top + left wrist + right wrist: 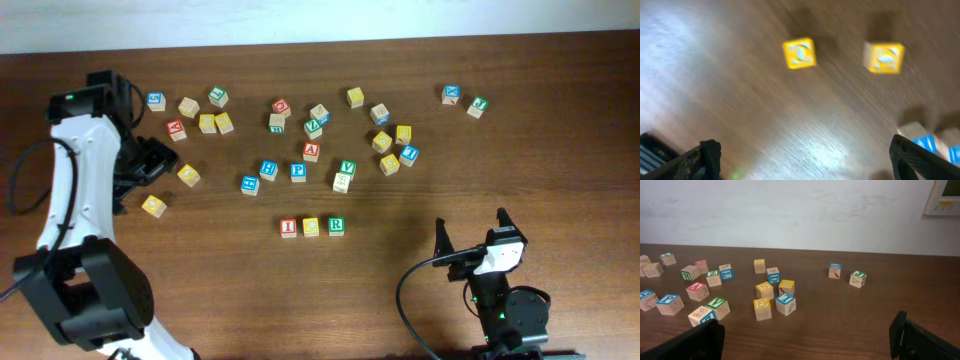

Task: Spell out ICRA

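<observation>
A row of three blocks lies at the table's middle front: a red I block (288, 227), a yellow C block (311, 227) and a green R block (336, 226). A red A block (311, 151) lies further back among loose blocks; it also shows in the right wrist view (696, 290). My left gripper (148, 168) is open and empty at the far left, over bare wood (805, 162), with two yellow blocks (799, 53) (884, 57) ahead of it. My right gripper (470, 236) is open and empty at the front right (807, 347).
Several loose letter blocks are scattered across the back half of the table, from a blue one (155, 100) at the left to a blue and green pair (452, 95) at the right. Two yellow blocks (188, 175) (153, 205) lie by the left arm.
</observation>
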Controlling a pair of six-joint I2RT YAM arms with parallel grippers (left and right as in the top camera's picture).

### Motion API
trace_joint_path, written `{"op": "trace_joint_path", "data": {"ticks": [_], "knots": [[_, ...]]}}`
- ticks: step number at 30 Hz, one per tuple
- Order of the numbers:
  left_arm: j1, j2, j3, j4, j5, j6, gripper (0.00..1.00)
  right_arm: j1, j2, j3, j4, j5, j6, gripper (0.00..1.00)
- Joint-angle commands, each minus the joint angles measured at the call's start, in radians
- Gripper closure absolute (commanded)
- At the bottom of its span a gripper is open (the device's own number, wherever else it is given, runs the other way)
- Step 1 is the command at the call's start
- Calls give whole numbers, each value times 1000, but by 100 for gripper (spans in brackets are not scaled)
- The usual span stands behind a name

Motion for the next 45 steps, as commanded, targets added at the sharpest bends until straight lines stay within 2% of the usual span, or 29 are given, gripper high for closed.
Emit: {"op": "trace_joint_path", "data": {"ticks": [1,8,10,20,36,38,40,42,43,45], "knots": [[-70,-10,-5,3,47,71,1,-8,-8,-7,-4,8,-7,2],[-240,-8,-51,66,42,105,1,-8,-8,-7,-4,8,-7,2],[-272,-8,-81,103,-1,105,1,-8,-8,-7,-4,8,-7,2],[-162,-8,-87,142,-32,100,1,-8,-8,-7,-4,8,-7,2],[-161,-8,-87,142,-32,101,1,-8,-8,-7,-4,8,-7,2],[-161,-8,-87,142,-32,101,1,-7,-8,-7,6,-61,16,2],[-161,-8,-87,142,-32,100,1,-7,-8,-7,76,-379,125,2],[-161,-8,-87,142,-32,101,1,-7,-8,-7,178,-596,165,2],[-161,-8,-87,142,-32,100,1,-7,-8,-7,239,-669,169,2],[-161,-8,-87,142,-32,101,1,-8,-8,-7,421,-651,308,2]]}}
